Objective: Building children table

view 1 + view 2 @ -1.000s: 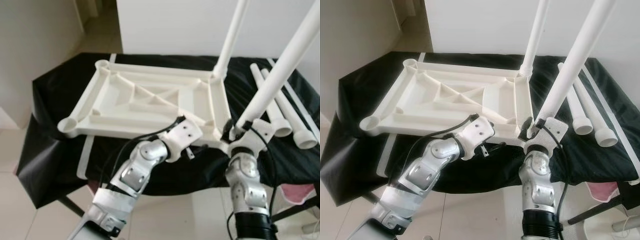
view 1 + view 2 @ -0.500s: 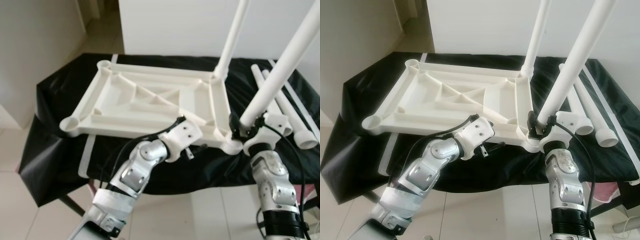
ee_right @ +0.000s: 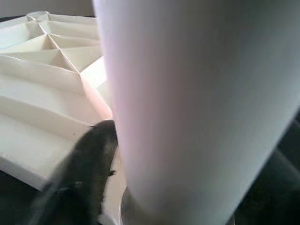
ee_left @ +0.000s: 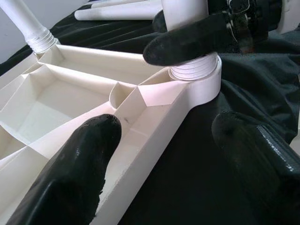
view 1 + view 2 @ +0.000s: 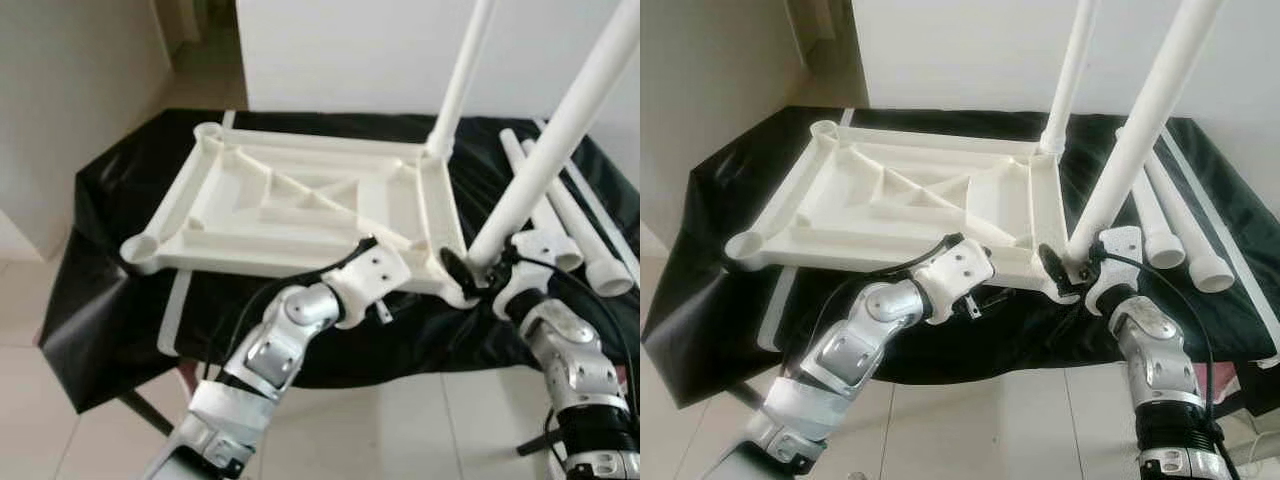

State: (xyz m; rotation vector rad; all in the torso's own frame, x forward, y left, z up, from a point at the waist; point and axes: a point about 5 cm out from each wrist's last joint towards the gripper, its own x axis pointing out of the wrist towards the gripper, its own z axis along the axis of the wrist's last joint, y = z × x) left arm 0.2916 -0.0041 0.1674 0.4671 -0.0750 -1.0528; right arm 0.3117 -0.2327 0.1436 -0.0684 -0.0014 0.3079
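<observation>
The white tabletop [image 5: 300,215] lies upside down on a black cloth [image 5: 110,230] spread over a low stand, ribbed underside facing up. Two legs stand upright in its right-hand corners: the far leg [image 5: 458,75] at the back corner and the near leg [image 5: 555,140] at the front right corner, both rising out of the top of the head views.

The right gripper [image 5: 1072,262] is at the foot of that near leg, black fingers on either side of it just above the corner socket [image 4: 199,82]; in the left wrist view one finger [image 4: 187,42] reaches across the leg right above the threaded collar. It is open around the leg.

The left gripper [image 4: 173,154] sits at the front edge of the tabletop, just beside the same corner. Its two fingers are spread apart, one over the white rim and one over the black cloth, holding nothing.

Over on the right, two spare legs [image 5: 560,225] lie side by side on the cloth, open ends toward the robot, well apart from the left gripper but close behind the right arm. Two empty sockets show on the tabletop's left side, near corner [image 5: 140,248] and far corner [image 5: 207,130]. A white wall [image 5: 350,50] stands behind and pale floor tiles [image 5: 60,440] lie below. Something pink [image 5: 1200,378] peeks out under the cloth's right edge.
</observation>
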